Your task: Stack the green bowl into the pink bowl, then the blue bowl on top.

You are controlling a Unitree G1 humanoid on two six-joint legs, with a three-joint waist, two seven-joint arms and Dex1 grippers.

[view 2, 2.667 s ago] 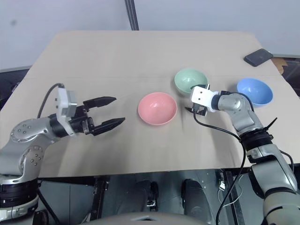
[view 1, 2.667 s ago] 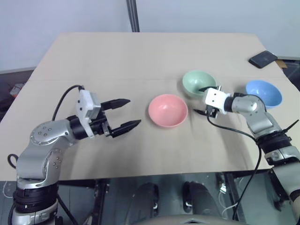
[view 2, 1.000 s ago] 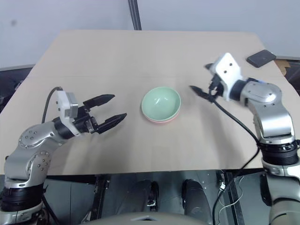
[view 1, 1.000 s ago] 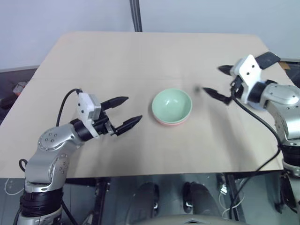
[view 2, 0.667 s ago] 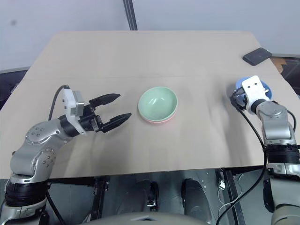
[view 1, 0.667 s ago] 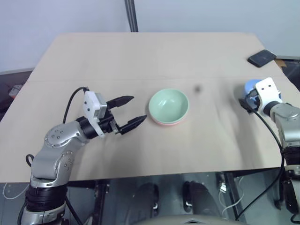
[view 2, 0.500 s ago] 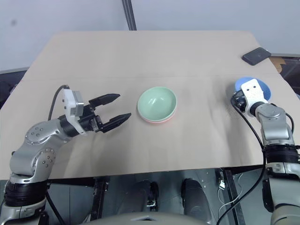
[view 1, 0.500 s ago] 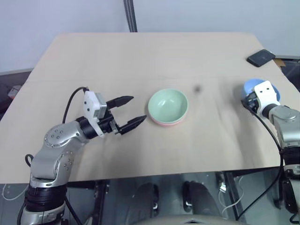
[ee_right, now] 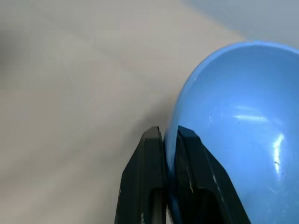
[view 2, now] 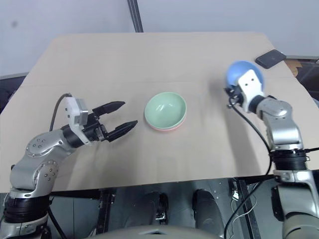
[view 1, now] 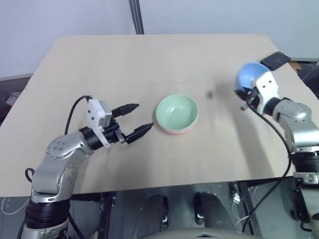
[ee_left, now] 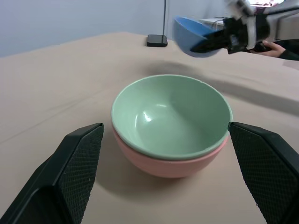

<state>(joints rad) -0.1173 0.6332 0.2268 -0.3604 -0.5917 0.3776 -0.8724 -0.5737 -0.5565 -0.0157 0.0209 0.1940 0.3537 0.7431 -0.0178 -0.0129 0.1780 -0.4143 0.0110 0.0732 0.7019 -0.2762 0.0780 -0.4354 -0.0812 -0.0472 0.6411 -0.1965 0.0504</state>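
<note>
Bowls first: your green bowl (view 1: 177, 111) sits nested in the pink bowl (view 1: 175, 130) mid-counter (view 1: 149, 64). Right gripper (ee_right: 169, 140) has its jaws clamped on the blue bowl's (view 1: 247, 74) rim, lifted well right of that stack. Left gripper (view 1: 132, 120) waits just left, jaws apart.

green bowl (view 1: 177, 110) nested in pink bowl (ee_left: 168, 165); blue bowl (view 1: 248, 74) aloft, tilted

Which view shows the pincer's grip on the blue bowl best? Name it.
The right wrist view: the right pincer pinches the blue bowl by its rim. The eye views show the bowl from above, lifted off the table; the left wrist view shows it distant.
</note>
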